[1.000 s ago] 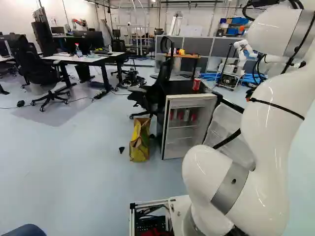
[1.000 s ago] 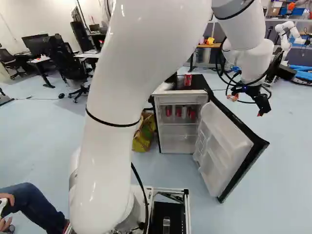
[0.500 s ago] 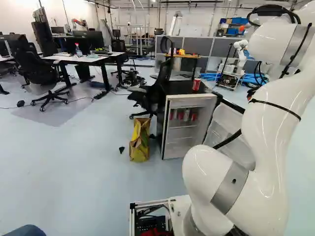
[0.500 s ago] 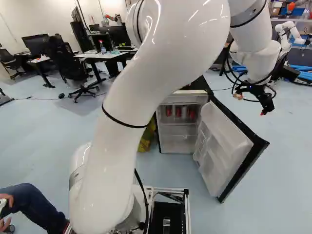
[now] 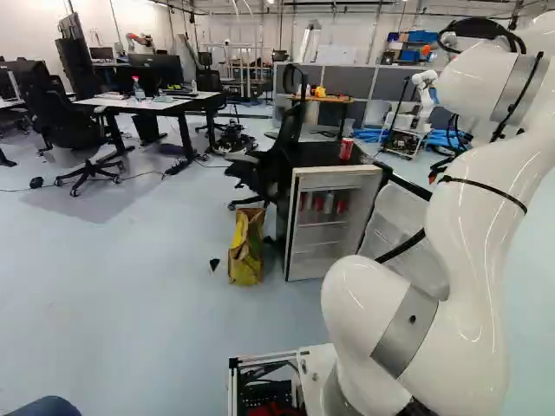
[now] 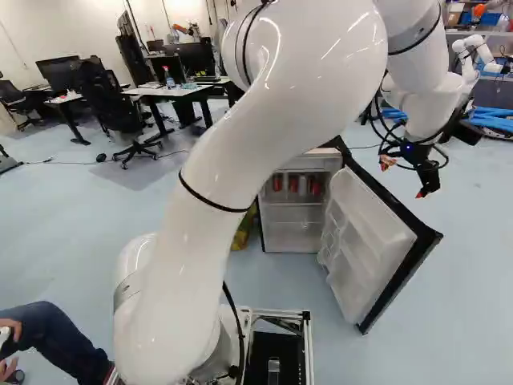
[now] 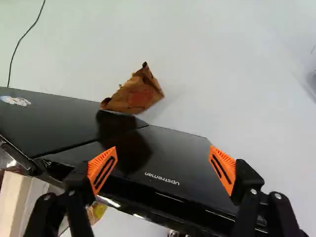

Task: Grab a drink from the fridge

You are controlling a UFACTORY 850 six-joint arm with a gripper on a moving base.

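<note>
My gripper [image 6: 403, 178] hangs beyond the swung-out fridge door [image 6: 377, 241] in the right base view. In the wrist view the gripper [image 7: 163, 169] stands open, its orange pads wide apart with nothing gripped, and the black outer face of the door [image 7: 173, 155] lies under it. The fridge [image 5: 334, 227] stands open with its interior facing the base. Red cans [image 6: 277, 183] and a silvery can [image 5: 329, 204] are on an upper shelf inside. Another red can [image 5: 346, 149] stands on the fridge top; my arm hides it in the right base view.
A yellow bag [image 5: 245, 247] and a black office chair [image 5: 276, 165] are beside the fridge. Crumpled brown paper [image 7: 136, 94] shows past the door's black surface. Another robot [image 6: 473, 56] stands farther back. A seated person's leg [image 6: 60, 333] is near the base.
The base has stayed put. My upper arm has swung rightward in the right base view, uncovering a desk and covering the can on the fridge. The gripper has shifted and tilted slightly, staying beyond the door.
</note>
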